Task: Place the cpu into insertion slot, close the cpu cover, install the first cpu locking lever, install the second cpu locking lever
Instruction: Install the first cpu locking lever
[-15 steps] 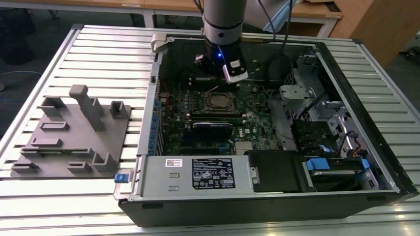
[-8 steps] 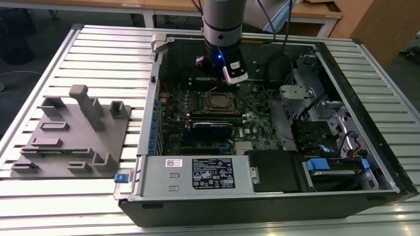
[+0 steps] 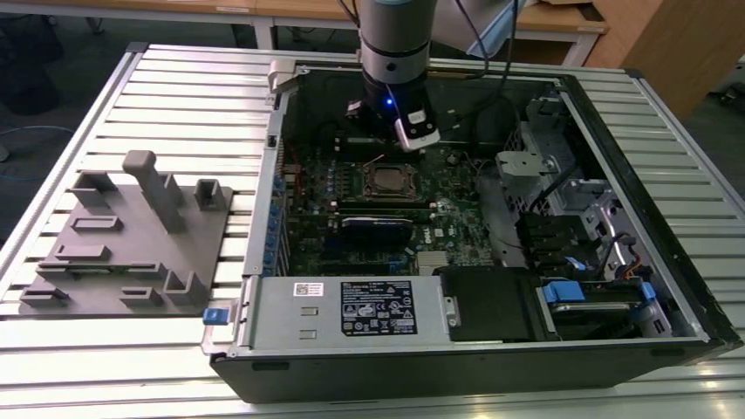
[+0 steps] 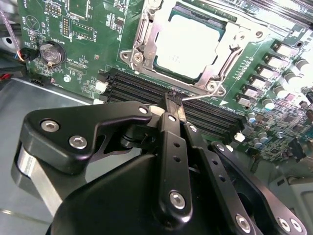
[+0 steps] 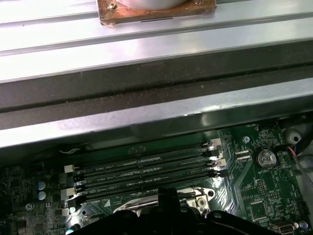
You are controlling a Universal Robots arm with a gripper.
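Note:
The cpu [image 4: 188, 44] lies silver face up in the insertion slot [image 3: 390, 181] on the green board inside the open computer case. The silvery cpu cover [image 4: 146, 46] lies down around it as a frame. A thin wire locking lever [image 4: 205, 95] runs along the socket's edge nearest the memory slots. My gripper [image 4: 173, 106] is shut, its black fingertips pressed together and touching that lever's end. In the exterior view the gripper [image 3: 410, 144] hangs just behind the socket, and a thin lever [image 3: 372, 162] sticks up at the socket's far corner.
Long black memory slots [image 4: 142, 88] lie between the case wall and the socket. A coin battery [image 4: 51, 53] sits on the board. The case's metal wall [image 5: 146, 112] rises close behind. A grey fixture block [image 3: 128, 236] stands on the exterior view's left, and a power supply [image 3: 349, 305] in front.

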